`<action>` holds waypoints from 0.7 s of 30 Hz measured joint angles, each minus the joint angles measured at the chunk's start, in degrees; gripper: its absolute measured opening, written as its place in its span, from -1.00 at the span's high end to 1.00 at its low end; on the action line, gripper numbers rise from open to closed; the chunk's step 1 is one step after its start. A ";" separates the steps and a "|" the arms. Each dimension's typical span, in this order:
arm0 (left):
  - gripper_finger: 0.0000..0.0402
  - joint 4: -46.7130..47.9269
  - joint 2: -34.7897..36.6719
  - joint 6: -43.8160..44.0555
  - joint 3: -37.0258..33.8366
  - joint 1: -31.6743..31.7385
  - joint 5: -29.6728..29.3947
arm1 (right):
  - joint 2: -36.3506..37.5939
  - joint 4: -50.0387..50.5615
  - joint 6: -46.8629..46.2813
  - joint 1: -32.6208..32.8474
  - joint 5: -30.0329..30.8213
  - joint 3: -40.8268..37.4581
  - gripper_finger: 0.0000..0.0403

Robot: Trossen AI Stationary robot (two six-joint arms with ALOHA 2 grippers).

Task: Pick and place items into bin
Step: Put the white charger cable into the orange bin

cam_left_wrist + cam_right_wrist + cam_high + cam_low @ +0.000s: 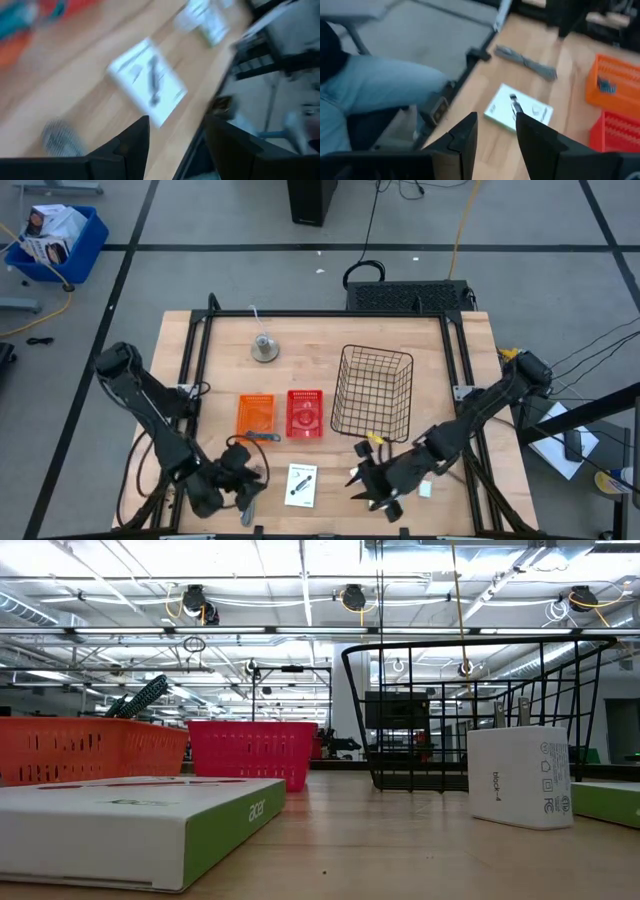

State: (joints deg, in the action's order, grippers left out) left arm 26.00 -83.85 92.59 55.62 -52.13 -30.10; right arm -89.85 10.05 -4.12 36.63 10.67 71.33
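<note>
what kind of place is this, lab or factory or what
Most likely a robotics lab in an industrial-style hall: a wooden table fenced by a black frame carries small test props like the wire basket, and the low view shows a high ceiling with strip lights behind it.

We read "acer" in white letters on the green side of the flat white box (130, 825) lying on the bench in the low view. The small white block (520, 777) carries printed marks on its face, including certification symbols, but its small vertical wording is too fine for us to read.
</note>
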 joint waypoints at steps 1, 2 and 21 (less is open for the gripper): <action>0.03 1.84 -1.29 2.73 0.77 -0.12 1.85 | 1.53 -1.55 1.04 0.27 0.01 -1.57 0.37; 0.03 3.79 -2.58 5.47 1.36 -0.14 3.67 | 2.97 -3.60 2.20 0.42 0.03 -3.15 0.37; 0.03 8.86 -13.28 22.15 2.20 4.66 18.10 | 20.30 -24.77 18.39 -0.18 -0.13 -18.03 0.37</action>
State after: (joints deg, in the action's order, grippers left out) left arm 34.86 -97.12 114.74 57.82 -47.47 -12.00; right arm -69.55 -14.72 14.27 36.45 10.54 53.30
